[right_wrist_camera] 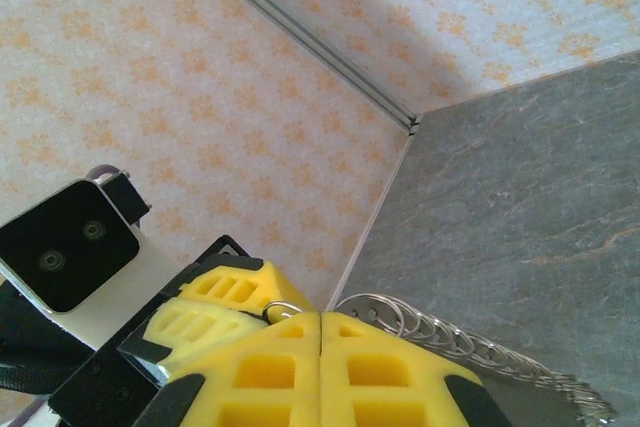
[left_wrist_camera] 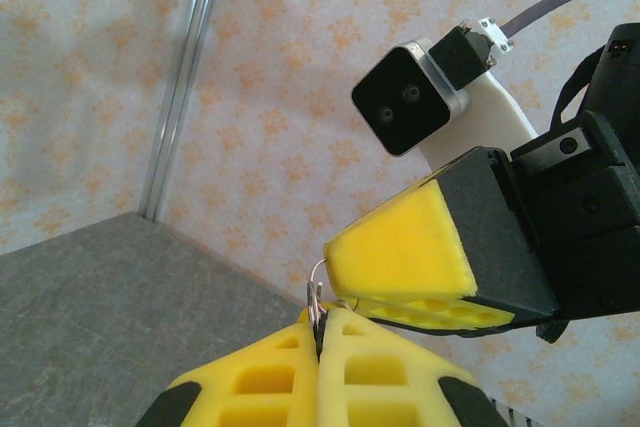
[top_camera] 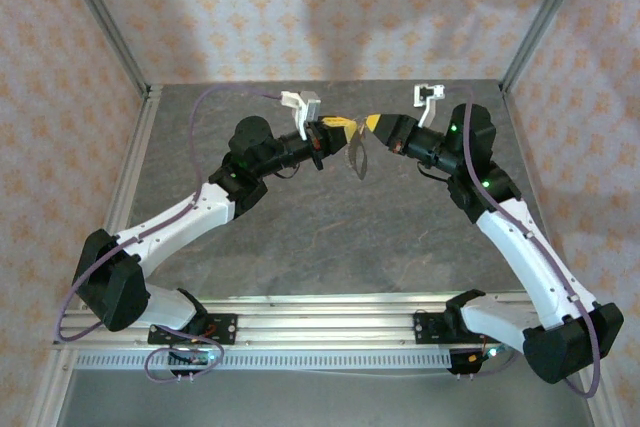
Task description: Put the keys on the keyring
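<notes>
Nearest us, the left arm (top_camera: 170,222) and right arm (top_camera: 530,257) rise from the near edge of the table (top_camera: 300,247) and meet above its middle. The left gripper (left_wrist_camera: 318,325) is closed on the keyring (left_wrist_camera: 316,292), whose wire stands up from between its pads (left_wrist_camera: 385,377). The right gripper (right_wrist_camera: 320,322), also closed, sits tip to tip with it; we see the wire just at that tip, and a row of small metal rings along a flat grey band, curving away beside it.

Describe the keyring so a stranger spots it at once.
Look over the far end of the grey table, where the two arms' yellow jaws meet. The keyring hangs just below them: a broad grey band looped into an oval, with small metal rings along its edge.
</notes>
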Motion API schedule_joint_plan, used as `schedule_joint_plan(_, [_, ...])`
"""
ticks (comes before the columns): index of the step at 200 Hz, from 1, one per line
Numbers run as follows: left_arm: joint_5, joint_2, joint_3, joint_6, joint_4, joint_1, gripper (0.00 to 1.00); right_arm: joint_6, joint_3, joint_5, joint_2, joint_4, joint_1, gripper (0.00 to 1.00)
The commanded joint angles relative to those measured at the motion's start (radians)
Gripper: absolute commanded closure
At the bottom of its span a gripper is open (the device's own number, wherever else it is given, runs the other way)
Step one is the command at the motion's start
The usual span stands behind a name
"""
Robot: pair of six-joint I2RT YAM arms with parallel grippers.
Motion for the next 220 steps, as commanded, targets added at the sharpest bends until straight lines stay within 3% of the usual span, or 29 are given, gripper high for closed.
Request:
schedule_joint_plan(1, [-0.005, -0.019, 0.017, 0.003, 0.073, -0.006, 1.0, -0.017, -0.011, 0.005, -0.012, -0.001, -0.008, 1.0])
schedule_joint_plan(68, [-0.015, -0.012, 0.02, -0.006, 0.089, -0.006, 1.0, -0.026, -0.009, -0.1, 0.021, -0.011, -0.007, 1.0])
schedule_joint_plan(220, [-0.078, 0.006, 0.017, -0.06, 0.142, -0.006, 1.0, -0.046, -0.041, -0.108, 0.002, -0.033, -0.032, 1.0])
